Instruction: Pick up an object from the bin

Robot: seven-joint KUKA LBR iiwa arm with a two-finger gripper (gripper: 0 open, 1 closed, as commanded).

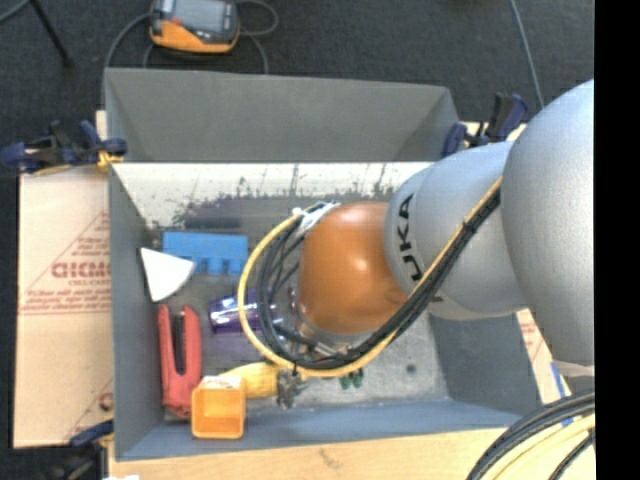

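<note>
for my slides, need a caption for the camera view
KUKA arm over the grey bin, wrist near a yellow object, orange cup and red tool

Bright light washes out the bin (200, 183) at its back wall, while the arm (470, 238) shades its floor.

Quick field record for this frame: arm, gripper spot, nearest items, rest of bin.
arm: enters from the right, orange wrist cover above mid bin
gripper spot: gripper low by the front wall
nearest: yellow piece, orange cup, purple item
rest: red tool, blue block, white piece, all on the left
held: cannot tell
</note>
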